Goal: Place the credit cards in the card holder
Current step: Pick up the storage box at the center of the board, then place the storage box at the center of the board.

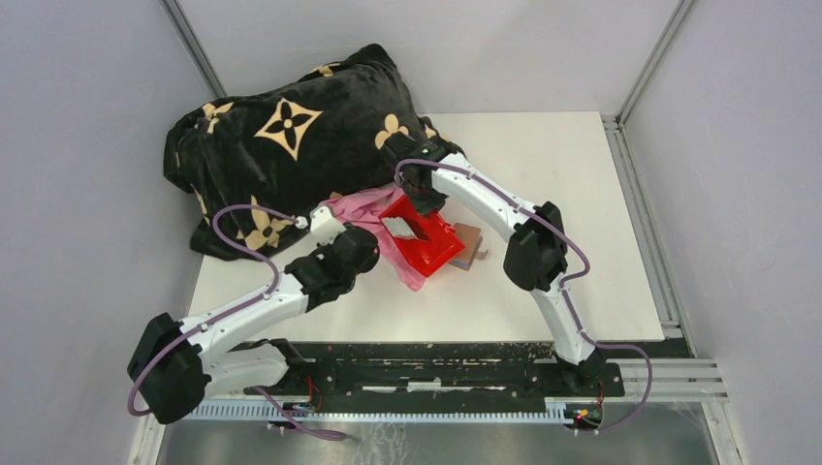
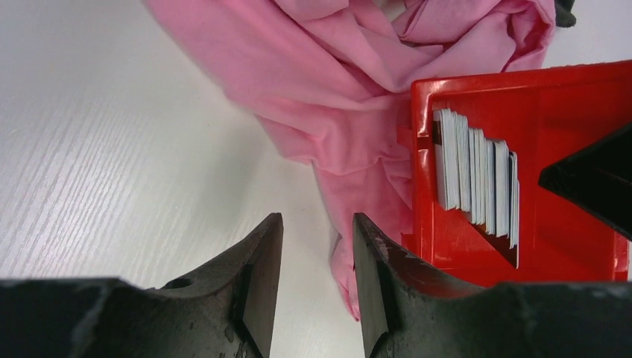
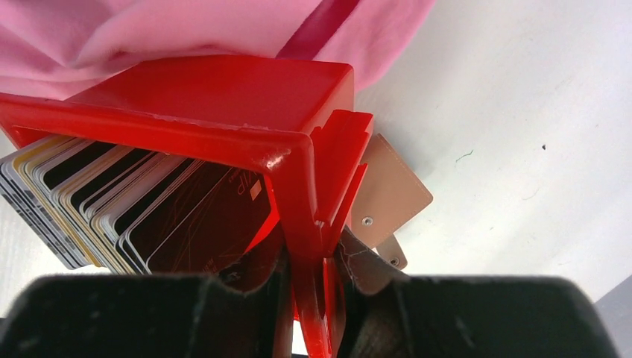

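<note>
The credit cards (image 2: 477,175) stand on edge in a stack inside a red plastic bin (image 2: 522,97); in the right wrist view the credit cards (image 3: 134,201) fan out with a dark one in front. My right gripper (image 3: 320,268) is shut on the red bin's (image 3: 223,89) wall, one finger inside and one outside. The brown card holder (image 3: 391,190) lies on the table just behind that wall, beside the red bin (image 1: 426,242). My left gripper (image 2: 318,224) is open and holds nothing, well above the table left of the bin.
A pink cloth (image 2: 358,67) lies bunched against the bin's far and left sides. A black blanket with tan flower prints (image 1: 281,145) is heaped at the back left. White tabletop (image 1: 572,174) stretches right of the right arm.
</note>
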